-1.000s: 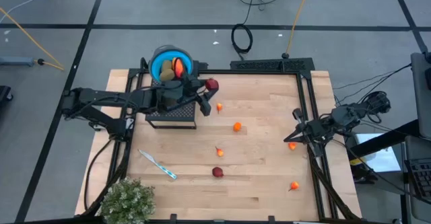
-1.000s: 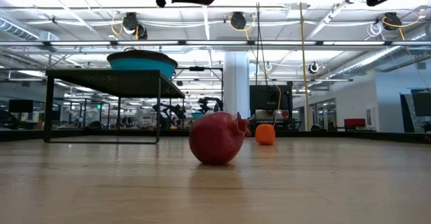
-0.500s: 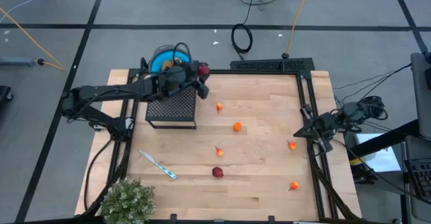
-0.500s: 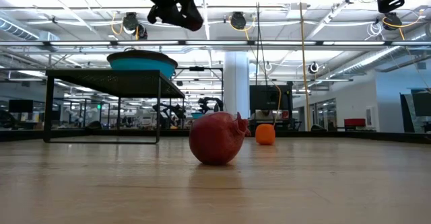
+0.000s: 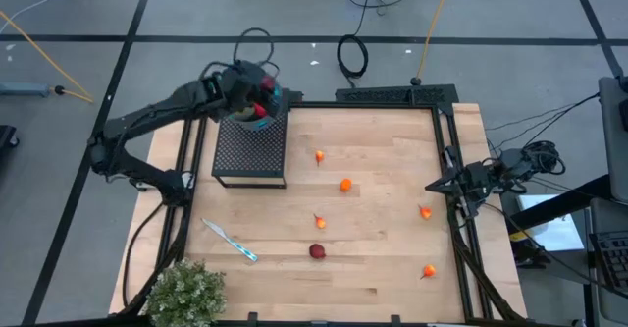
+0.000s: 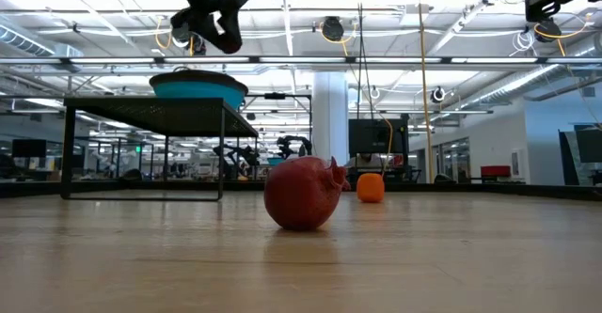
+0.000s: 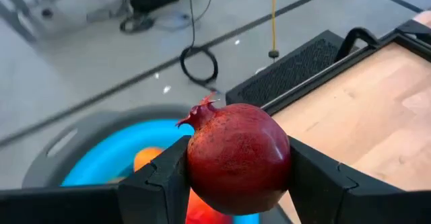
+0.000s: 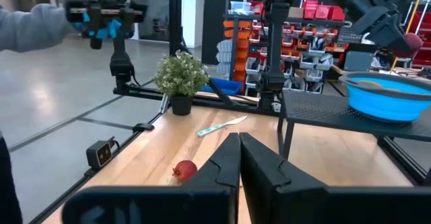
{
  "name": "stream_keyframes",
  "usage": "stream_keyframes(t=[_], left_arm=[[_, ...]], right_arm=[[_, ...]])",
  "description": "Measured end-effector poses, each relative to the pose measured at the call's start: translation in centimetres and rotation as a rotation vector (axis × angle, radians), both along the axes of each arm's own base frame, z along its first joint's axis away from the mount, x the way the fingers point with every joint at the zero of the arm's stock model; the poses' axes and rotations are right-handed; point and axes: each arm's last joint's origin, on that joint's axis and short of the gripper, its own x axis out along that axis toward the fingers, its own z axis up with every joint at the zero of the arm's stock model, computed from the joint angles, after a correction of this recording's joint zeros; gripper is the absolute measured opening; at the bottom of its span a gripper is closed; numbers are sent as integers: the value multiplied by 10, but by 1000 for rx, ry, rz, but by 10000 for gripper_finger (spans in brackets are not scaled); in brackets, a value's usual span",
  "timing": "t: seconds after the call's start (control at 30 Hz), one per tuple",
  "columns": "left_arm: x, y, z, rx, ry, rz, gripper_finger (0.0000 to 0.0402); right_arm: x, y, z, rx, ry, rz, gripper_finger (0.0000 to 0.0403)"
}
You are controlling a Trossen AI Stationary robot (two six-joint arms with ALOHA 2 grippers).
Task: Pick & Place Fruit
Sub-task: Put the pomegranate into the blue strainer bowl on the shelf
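We have the left gripper [image 7: 237, 177] clamped on a dark red pomegranate [image 7: 238, 158], one finger on each flank, crown tilted up and off to one side. It hangs above the blue bowl [image 7: 114, 158], which sits on the black mesh stand [image 5: 250, 153] at the table's far left corner. We read this as the carry ending right over the drop spot, so a release should land the fruit on the orange and red pieces already in the bowl; the side pinch leaves the underside free to fall cleanly. Bowl contents are mostly hidden by the gripper, so we can't count them. On the wooden table [image 5: 383, 258] we count six loose fruits: a second dark red pomegranate [image 5: 317, 251] near the front, plus five small orange ones, at [image 5: 320, 155], [image 5: 345, 184], [image 5: 320, 221], [image 5: 425, 212] and [image 5: 429, 270]. They are scattered well apart, which suits one-at-a-time picks. The right gripper [image 8: 240, 158] is fully clenched on nothing and parked at the table's right edge, just beside one orange piece. One blue-and-white stick [image 5: 230, 240] and one potted plant [image 5: 183, 292] sit at the front left, clear of the fruit.
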Motion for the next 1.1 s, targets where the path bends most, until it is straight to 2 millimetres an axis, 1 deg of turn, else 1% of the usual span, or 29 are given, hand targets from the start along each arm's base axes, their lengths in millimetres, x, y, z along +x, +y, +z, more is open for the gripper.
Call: stream_keyframes(t=[0.1, 0.27, 0.43, 0.6, 0.7, 0.87, 1.1], left_arm=[[-9, 10, 0, -72, -27, 49, 198], [-25, 23, -8, -212, -48, 170, 198], [-38, 26, -16, -321, -17, 274, 198], [-46, 27, -20, -356, 41, 314, 198], [-48, 29, -20, -335, 77, 285, 198], [-52, 34, -20, -272, 190, 196, 198], [-58, 42, -20, -268, 263, 73, 198]], right_arm=[[0, 0, 0, -2, 3, 0, 1], [0, 0, 0, -3, 3, 0, 1], [0, -1, 0, -5, 3, -31, 1], [0, -2, 0, -5, 3, -80, 1], [0, -2, 0, -3, 4, -79, 1], [0, -2, 0, -2, 4, -79, 1], [0, -2, 0, -2, 4, -79, 1]])
